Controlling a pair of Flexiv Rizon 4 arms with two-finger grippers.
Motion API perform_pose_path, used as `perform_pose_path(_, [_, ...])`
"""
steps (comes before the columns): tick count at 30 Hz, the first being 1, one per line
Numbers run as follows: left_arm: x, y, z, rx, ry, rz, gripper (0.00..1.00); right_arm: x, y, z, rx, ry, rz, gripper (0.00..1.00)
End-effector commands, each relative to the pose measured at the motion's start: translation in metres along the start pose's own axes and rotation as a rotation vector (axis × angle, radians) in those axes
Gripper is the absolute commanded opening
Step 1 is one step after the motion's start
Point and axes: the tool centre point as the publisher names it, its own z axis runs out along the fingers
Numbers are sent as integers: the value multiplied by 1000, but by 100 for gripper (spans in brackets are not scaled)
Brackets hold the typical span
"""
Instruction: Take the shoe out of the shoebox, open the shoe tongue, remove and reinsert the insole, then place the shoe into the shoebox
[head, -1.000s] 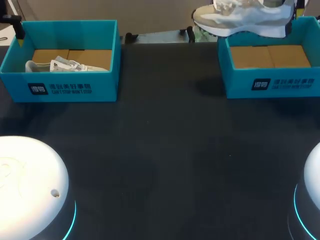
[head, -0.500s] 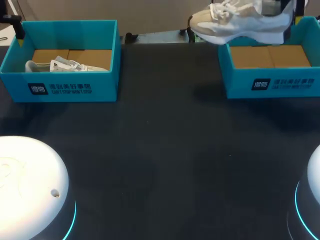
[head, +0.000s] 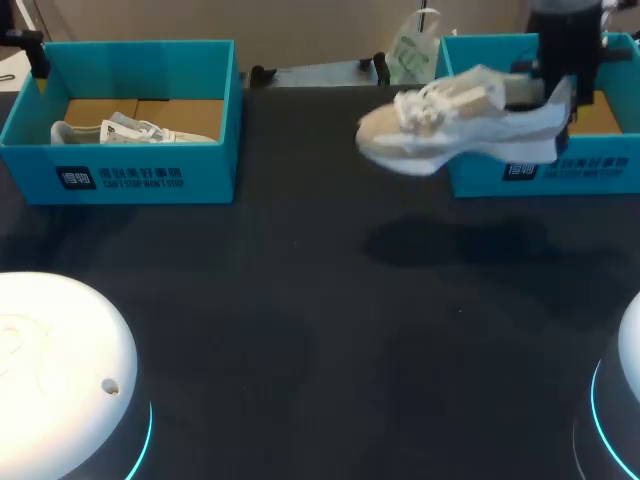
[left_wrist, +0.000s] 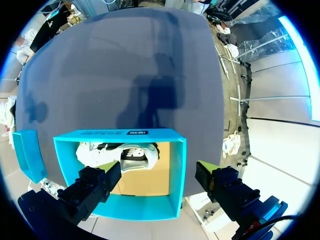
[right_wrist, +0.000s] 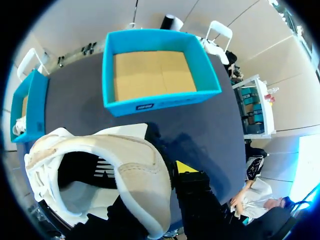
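Two teal shoeboxes, two pale shoes, one of them in the air.
The right gripper (head: 563, 90) is clamped on the heel of the lifted shoe (head: 455, 125), holding it above the dark table (head: 300, 300) just in front of the right shoebox (head: 600, 165), whose brown cardboard floor shows. The left shoebox (head: 140, 175) holds the second shoe (head: 120, 130). The left gripper (left_wrist: 159, 175) hangs over that box, fingers apart.

1. The right arm (head: 566, 45) comes down at the far right of the scene.
2. The right gripper (right_wrist: 161, 186) has its fingers (right_wrist: 186, 168) clamped on the heel of the shoe (head: 450, 125), which it holds in the air, toe pointing left.
3. The left gripper (left_wrist: 157, 182) hangs with its fingers (left_wrist: 92, 187) spread wide apart.
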Motion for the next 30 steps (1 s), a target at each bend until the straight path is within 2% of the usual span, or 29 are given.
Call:
perform_pose_path(1, [0,-1,0,-2,2,0,100,19,-25,11,-192,10,-4,0])
perform_pose_path(15, [0,-1,0,-2,2,0,100,19,-25,11,-192,10,-4,0])
perform_pose_path(23, [0,-1,0,-2,2,0,100,74,-75,32,-145,29,-90,0])
perform_pose_path(28, [0,-1,0,-2,2,0,100,100,-109,47,-107,6,-43,0])
perform_pose_path(30, [0,-1,0,-2,2,0,100,112,-123,53,-77,64,-43,0])
